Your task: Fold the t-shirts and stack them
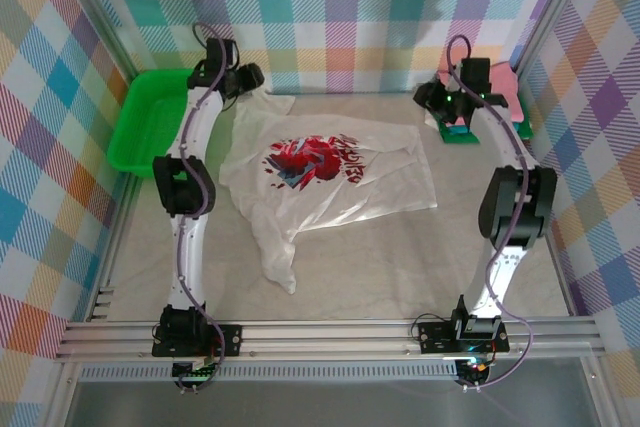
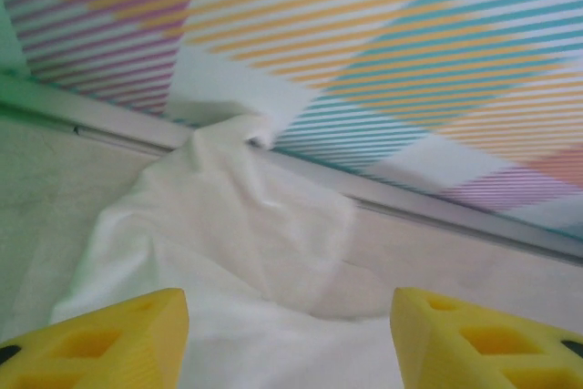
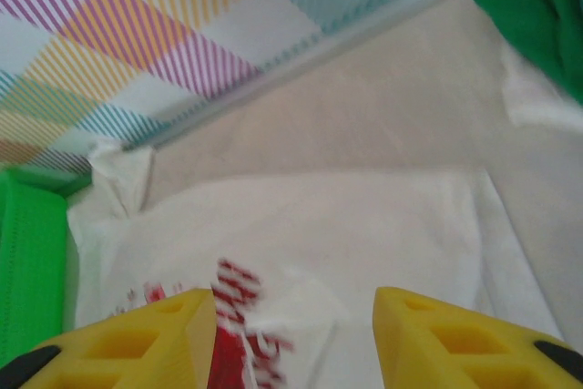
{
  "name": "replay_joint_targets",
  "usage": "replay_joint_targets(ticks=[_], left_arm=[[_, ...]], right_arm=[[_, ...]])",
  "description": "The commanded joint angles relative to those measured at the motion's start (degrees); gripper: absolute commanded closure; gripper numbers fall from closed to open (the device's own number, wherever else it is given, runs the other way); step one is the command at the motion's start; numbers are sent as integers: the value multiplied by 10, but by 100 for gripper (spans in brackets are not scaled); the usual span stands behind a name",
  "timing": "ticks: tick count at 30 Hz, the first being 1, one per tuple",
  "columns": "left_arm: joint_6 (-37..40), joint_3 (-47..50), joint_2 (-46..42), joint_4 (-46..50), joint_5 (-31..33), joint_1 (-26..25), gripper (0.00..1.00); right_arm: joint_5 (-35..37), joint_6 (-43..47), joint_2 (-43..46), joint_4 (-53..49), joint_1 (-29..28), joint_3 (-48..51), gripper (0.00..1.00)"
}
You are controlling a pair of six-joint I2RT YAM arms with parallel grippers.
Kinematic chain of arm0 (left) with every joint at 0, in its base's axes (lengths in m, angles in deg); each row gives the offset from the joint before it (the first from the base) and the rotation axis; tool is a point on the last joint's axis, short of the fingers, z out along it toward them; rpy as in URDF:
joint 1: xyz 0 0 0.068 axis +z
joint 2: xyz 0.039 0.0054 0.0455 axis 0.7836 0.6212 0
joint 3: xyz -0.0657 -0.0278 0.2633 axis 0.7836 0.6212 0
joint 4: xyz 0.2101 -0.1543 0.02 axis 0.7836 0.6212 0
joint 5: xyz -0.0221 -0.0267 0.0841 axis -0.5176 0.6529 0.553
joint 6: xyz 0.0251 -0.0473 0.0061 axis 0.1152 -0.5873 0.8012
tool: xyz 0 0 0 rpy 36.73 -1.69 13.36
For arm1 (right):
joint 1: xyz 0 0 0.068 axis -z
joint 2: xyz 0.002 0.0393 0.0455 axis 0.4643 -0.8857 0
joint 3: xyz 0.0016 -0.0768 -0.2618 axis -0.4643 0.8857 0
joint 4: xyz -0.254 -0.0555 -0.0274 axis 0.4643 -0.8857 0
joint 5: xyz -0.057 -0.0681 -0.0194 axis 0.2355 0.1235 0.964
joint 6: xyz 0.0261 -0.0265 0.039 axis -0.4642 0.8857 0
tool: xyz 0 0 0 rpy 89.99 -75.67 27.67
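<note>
White t-shirt [image 1: 385,182]: it lay spread on the table [image 1: 400,267] in the middle of the top view, with the red-and-black print [image 1: 315,162] facing up, and it was not yet folded.
Left gripper [image 2: 287,330]: it was at the upper left corner of the shirt. The jaws were wide apart with nothing between them, and white cloth lay below.
Right gripper [image 3: 293,325]: it was at the upper right edge of the shirt. The jaws were also apart and held nothing.
Reason for this placement: we judged that the two arms stood at the far edge, one on each side, so that the cloth would lie flat for a first fold.
Long axis: it seemed to run from left to right.
Pointing: we could not tell where the collar was (the cloth was too crumpled).
Folded shirts [image 1: 462,133]: they were at the upper right, just beside the right gripper, and this was probably the place for the stack.
Green tray [image 1: 140,137]: it stood at the upper left.
</note>
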Motion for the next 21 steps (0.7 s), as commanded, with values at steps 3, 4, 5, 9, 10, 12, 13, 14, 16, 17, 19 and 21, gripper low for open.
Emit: replay_joint_targets(ticks=[3,4,5,9,10,12,13,14,16,17,19,21], left_arm=[[13,269,-287,-41,44,-96,40],[1,359,-352,-64,74,-120,40],[-14,451,-416,-91,102,-143,40],[-106,729,-608,-120,181,-206,42],[-130,773,-640,-89,186,-210,41],[-165,842,-683,-15,187,-217,41],[-178,877,-706,12,179,-221,40],[-193,912,-722,26,167,-227,39],[-209,969,-741,21,128,-239,36],[-213,995,-745,5,108,-247,36],[-217,1033,-745,-38,76,-259,29],[-220,1055,-732,-88,42,-263,27]], right_arm=[[36,-38,159,49,-4,232,49],[39,-38,186,49,-5,273,49],[44,-36,209,48,-5,312,49],[56,-23,264,18,-5,408,49],[59,-19,269,4,-5,421,48],[59,-9,271,-17,-4,439,46],[60,0,271,-25,-1,443,45],[61,8,271,-27,4,448,43],[63,14,264,-24,13,450,40],[57,21,251,-25,14,445,40],[48,27,228,-22,13,434,40],[60,28,209,-17,15,428,40]])
